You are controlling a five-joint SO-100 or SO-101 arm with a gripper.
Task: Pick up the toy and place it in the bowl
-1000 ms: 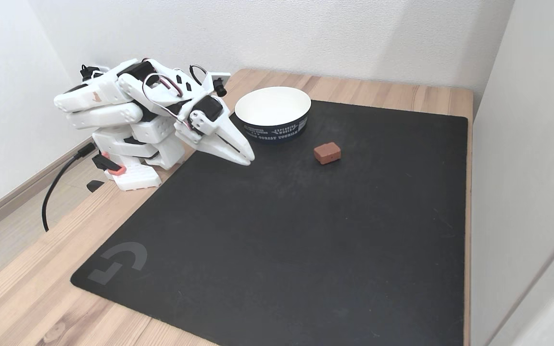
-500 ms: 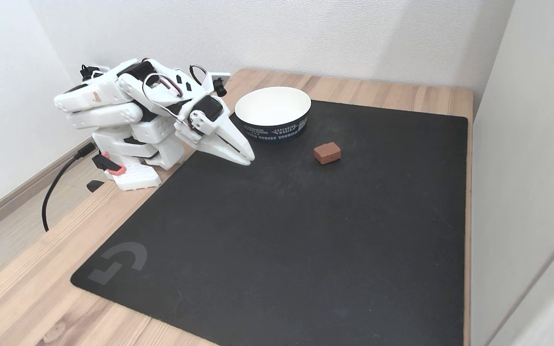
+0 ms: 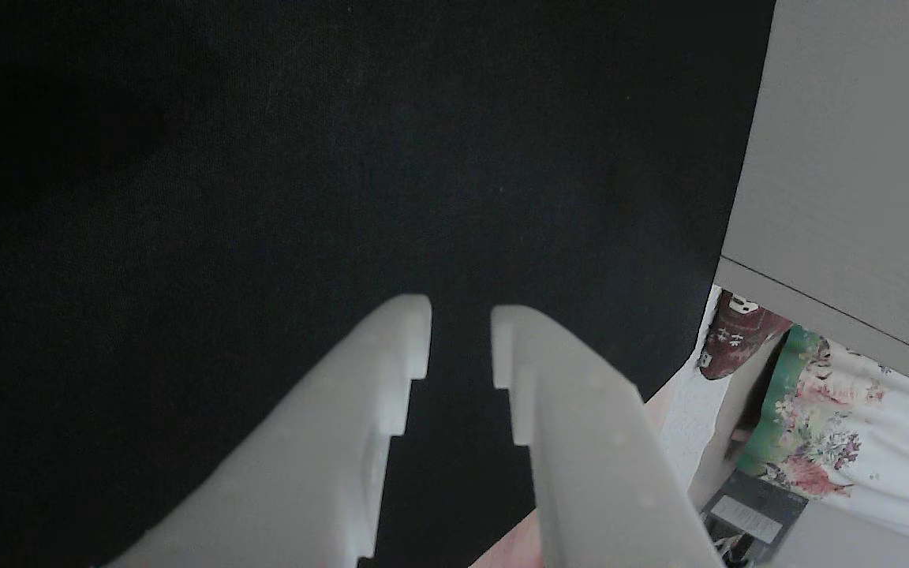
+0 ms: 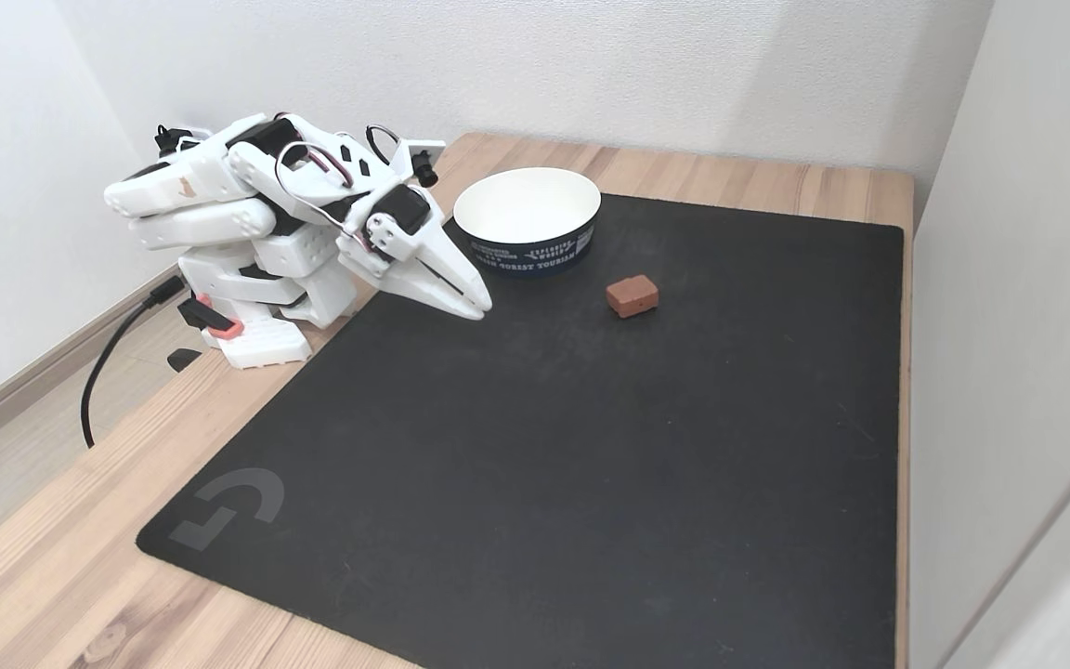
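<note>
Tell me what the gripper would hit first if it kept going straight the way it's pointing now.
Most likely the black mat. In the fixed view the gripper slants down just above it, aimed below the toy and clear of the bowl. Depth is uncertain.

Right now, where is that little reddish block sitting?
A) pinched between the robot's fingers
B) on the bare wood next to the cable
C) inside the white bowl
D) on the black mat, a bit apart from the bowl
D: in the fixed view the toy lies on the black mat, apart from the bowl, and the gripper hovers well to its left, holding nothing.
</note>
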